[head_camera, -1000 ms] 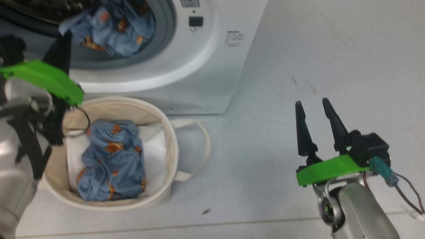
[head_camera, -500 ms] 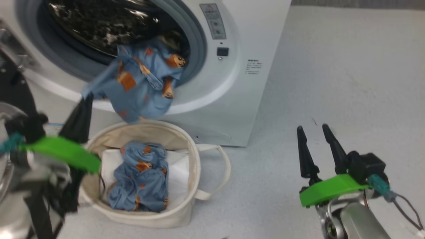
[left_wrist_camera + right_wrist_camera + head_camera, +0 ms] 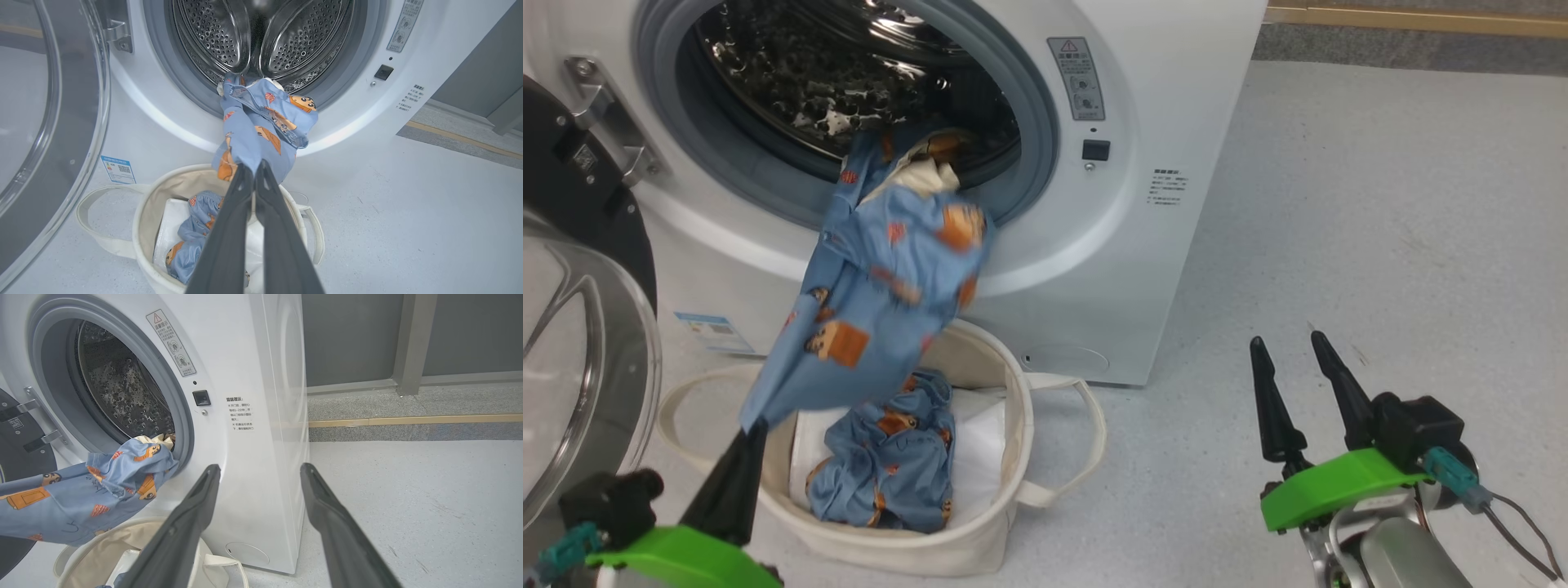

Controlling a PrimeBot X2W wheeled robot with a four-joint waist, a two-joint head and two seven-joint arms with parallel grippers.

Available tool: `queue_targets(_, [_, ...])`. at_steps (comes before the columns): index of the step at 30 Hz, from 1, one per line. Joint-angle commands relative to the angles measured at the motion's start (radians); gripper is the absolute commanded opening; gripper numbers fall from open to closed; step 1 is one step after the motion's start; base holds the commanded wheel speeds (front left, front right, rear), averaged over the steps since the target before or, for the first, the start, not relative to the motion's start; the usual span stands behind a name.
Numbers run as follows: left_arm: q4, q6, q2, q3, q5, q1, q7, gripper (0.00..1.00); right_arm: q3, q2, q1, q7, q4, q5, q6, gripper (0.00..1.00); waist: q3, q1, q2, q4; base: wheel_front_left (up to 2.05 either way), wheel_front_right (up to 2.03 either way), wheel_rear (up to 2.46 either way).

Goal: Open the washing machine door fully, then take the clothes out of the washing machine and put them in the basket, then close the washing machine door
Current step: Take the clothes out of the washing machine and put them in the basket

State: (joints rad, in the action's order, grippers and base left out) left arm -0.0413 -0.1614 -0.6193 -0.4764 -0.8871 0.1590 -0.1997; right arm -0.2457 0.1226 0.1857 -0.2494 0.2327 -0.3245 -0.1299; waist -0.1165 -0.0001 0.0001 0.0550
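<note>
The white washing machine (image 3: 1143, 106) stands with its door (image 3: 580, 343) swung open at the left. A blue bear-print garment (image 3: 890, 286) stretches from the drum mouth down over the cream basket (image 3: 1013, 416). My left gripper (image 3: 754, 426) is shut on its lower end, above the basket's near-left rim; the wrist view shows the fingers (image 3: 239, 192) pinched on the cloth (image 3: 261, 130). Another blue piece (image 3: 890, 465) lies in the basket on a white sheet. My right gripper (image 3: 1286, 345) hangs open over the floor to the right, holding nothing; its fingers (image 3: 200, 502) frame the machine's corner.
The glass door bowl (image 3: 49, 122) bulges out at the left, close to my left arm. A basket loop handle (image 3: 1078, 433) sticks out to the right. Grey floor (image 3: 1380, 229) spreads to the right of the machine, with a wall base strip (image 3: 408, 420) behind.
The head camera has tilted up, showing more of the drum. My left gripper has drawn back and slightly up, pulling the garment further out of the drum over the basket. The right gripper stays open.
</note>
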Motion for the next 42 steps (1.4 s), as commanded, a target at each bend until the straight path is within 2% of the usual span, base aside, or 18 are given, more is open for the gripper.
queue_targets(1, [0.041,-0.022,-0.05,0.046,-0.006,0.011,0.01,0.0,-0.023,0.01,0.014,-0.012,-0.028,-0.004,-0.001,1.0,-0.003,0.0001,-0.0001,0.005,0.0,0.0,0.0])
queue_targets(6, [0.004,-0.018,-0.027,0.016,-0.02,-0.011,0.032,0.0,-0.021,0.014,0.018,-0.012,-0.031,-0.003,-0.001,1.0,-0.019,0.0001,-0.0001,0.016,0.0,0.0,0.0])
queue_targets(12, [-0.16,0.028,0.04,-0.035,-0.009,0.072,0.046,0.0,-0.017,0.016,0.033,-0.012,-0.04,0.001,-0.001,1.0,-0.055,0.0001,-0.0001,0.022,0.0,0.0,0.0])
queue_targets(22, [-0.69,0.205,0.211,-0.091,-0.024,0.323,0.038,0.0,0.001,0.014,0.07,-0.012,-0.071,0.026,-0.001,1.0,-0.166,0.0001,-0.0001,0.05,0.0,0.0,0.0])
queue_targets(25, [-0.849,0.246,0.257,-0.093,-0.04,0.399,0.04,0.0,0.009,0.011,0.081,-0.012,-0.084,0.036,-0.001,1.0,-0.209,0.0001,-0.0001,0.058,0.0,0.0,0.0])
queue_targets(26, [-0.937,0.265,0.291,-0.088,-0.061,0.445,0.047,0.0,0.017,0.009,0.087,-0.012,-0.092,0.043,-0.001,1.0,-0.234,0.0001,-0.0001,0.061,0.0,0.0,0.0])
queue_targets(33, [-1.14,0.29,0.343,-0.089,-0.106,0.558,0.087,0.0,0.032,0.0,0.113,-0.012,-0.121,0.067,-0.001,1.0,-0.314,0.0001,-0.0001,0.082,0.0,0.0,0.0])
queue_targets(42, [-1.21,0.292,0.336,-0.098,-0.14,0.631,0.116,0.0,0.054,-0.012,0.13,-0.012,-0.154,0.089,-0.001,1.0,-0.401,0.0001,-0.0001,0.1,0.0,0.0,0.0])
